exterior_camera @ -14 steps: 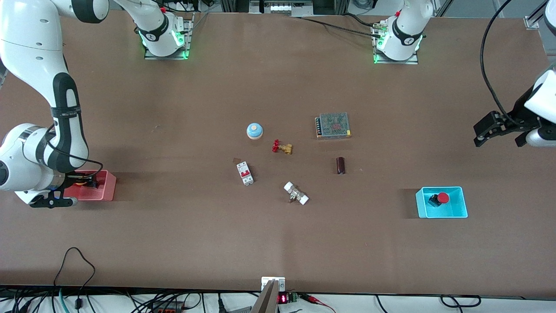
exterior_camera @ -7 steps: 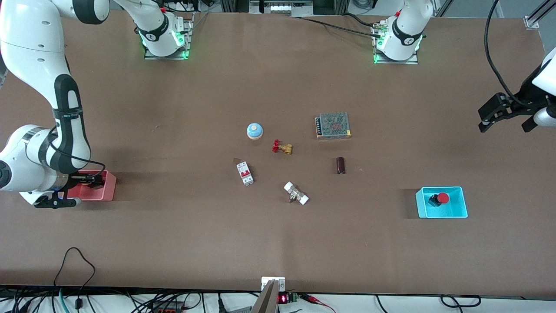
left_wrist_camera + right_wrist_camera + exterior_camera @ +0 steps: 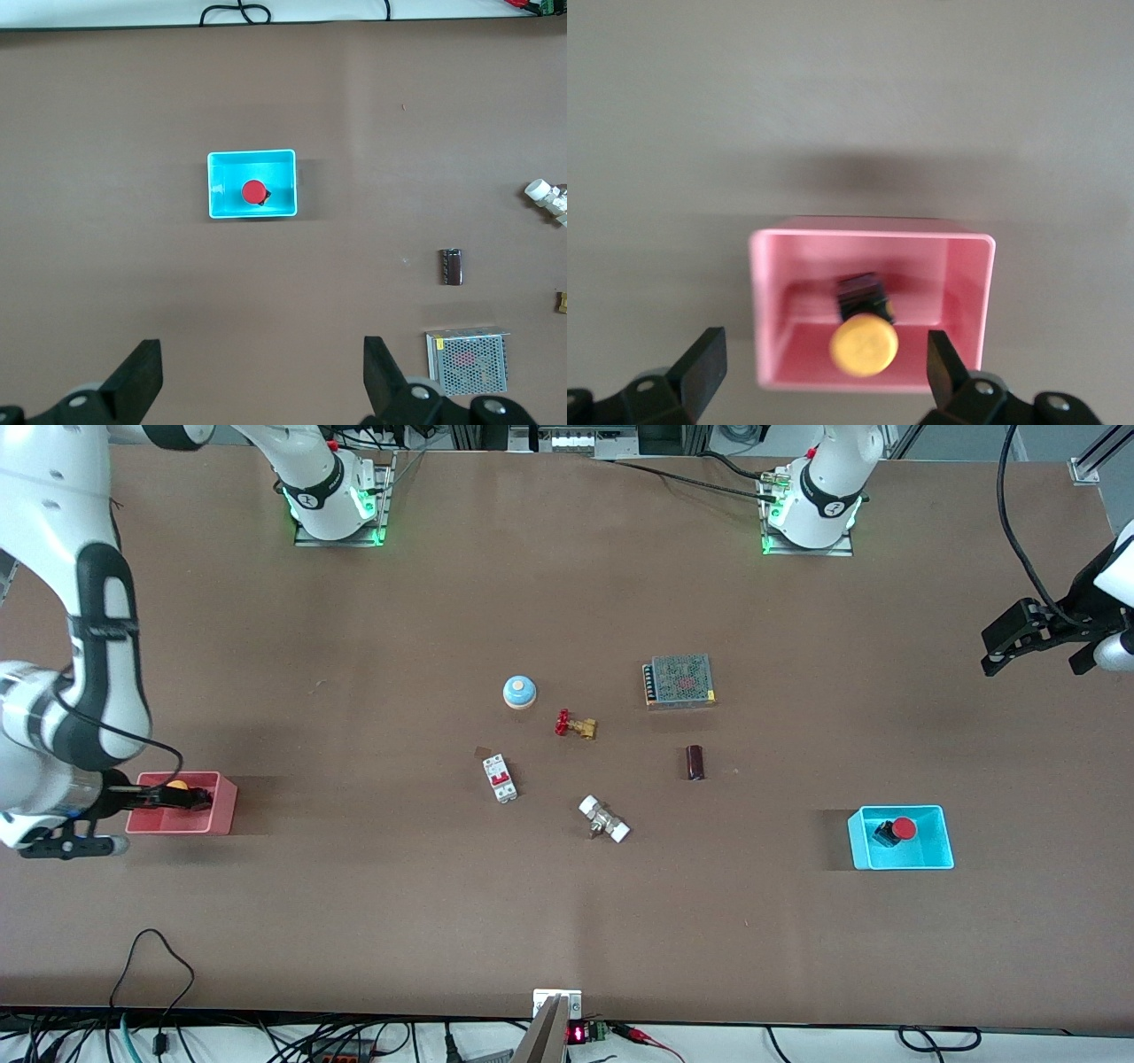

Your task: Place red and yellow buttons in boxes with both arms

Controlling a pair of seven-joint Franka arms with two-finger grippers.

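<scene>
The yellow button (image 3: 178,786) lies in the pink-red bin (image 3: 177,822) at the right arm's end of the table. My right gripper (image 3: 177,798) hangs open over that bin, holding nothing. In the right wrist view the button's yellow cap (image 3: 864,346) sits in the bin (image 3: 962,292), below the gripper (image 3: 824,372). The red button (image 3: 903,829) lies in the cyan bin (image 3: 904,863) toward the left arm's end. My left gripper (image 3: 1019,638) is open and empty, high over the bare table at that end. The left wrist view (image 3: 261,376) shows the cyan bin (image 3: 221,181) and red button (image 3: 254,191) well below.
Around the table's middle lie a blue-domed bell (image 3: 520,691), a brass valve with a red handle (image 3: 576,725), a white and red circuit breaker (image 3: 500,778), a white-capped fitting (image 3: 604,820), a dark cylinder (image 3: 695,763) and a mesh-covered power supply (image 3: 679,681).
My right gripper has opened wider and risen over the pink-red bin, with the yellow button inside. My left gripper has moved away from the cyan bin toward the table's edge.
</scene>
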